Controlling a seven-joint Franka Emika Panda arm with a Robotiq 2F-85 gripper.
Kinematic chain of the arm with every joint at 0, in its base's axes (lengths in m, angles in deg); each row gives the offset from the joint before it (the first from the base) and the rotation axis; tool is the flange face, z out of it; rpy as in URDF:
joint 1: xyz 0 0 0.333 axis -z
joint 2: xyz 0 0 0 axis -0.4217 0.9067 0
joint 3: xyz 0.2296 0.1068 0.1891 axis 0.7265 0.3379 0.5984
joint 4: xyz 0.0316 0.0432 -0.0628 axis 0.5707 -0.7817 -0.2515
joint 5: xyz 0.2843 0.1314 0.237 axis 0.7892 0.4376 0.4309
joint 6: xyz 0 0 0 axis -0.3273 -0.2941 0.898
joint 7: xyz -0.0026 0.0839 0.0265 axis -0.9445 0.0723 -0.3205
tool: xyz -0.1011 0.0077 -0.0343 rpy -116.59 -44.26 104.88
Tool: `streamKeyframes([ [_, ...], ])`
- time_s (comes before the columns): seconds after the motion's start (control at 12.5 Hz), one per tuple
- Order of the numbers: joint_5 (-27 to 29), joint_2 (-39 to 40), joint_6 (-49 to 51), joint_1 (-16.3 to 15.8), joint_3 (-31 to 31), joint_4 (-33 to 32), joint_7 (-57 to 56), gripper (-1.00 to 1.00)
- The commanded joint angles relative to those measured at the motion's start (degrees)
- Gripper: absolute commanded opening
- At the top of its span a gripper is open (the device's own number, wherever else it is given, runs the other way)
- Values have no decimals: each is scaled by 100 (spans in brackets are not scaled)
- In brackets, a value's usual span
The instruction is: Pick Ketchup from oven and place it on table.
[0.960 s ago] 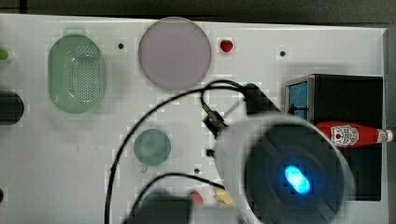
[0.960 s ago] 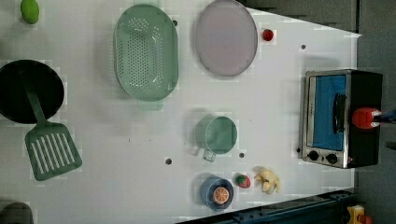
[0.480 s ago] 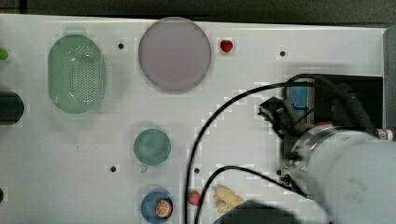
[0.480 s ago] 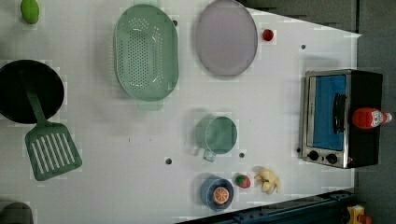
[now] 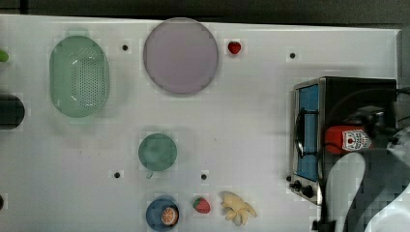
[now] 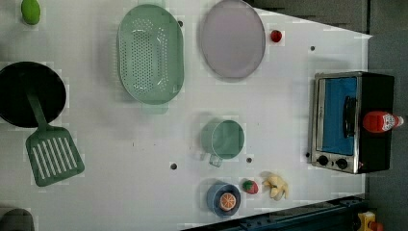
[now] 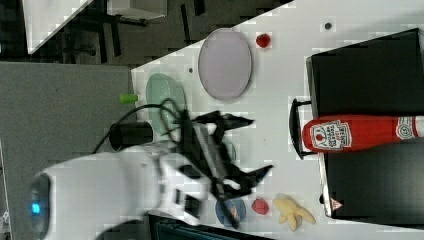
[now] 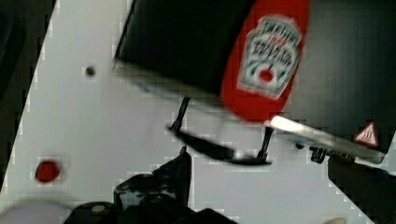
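In the top view the arm covers the Ketchup's cap end and part of the oven. In the wrist view the bottle is blurred and cut off at the picture's edge.

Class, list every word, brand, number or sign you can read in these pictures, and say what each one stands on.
Ketchup, white shield label: lettering is there but too blurred to read.
Oven, by its front edge: a red triangular warning sign with wavy lines; no words.
Nothing else carries readable text.
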Motion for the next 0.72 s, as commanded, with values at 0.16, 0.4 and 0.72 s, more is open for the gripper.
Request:
streamKeyframes([
  [0.16,443,748,-240,-13,-536,295,-139,100],
  [0.4,1275,1410,-443,12,-700,343,190,100],
  [0.72,1312,1893,-460,21,-709,327,435,100],
])
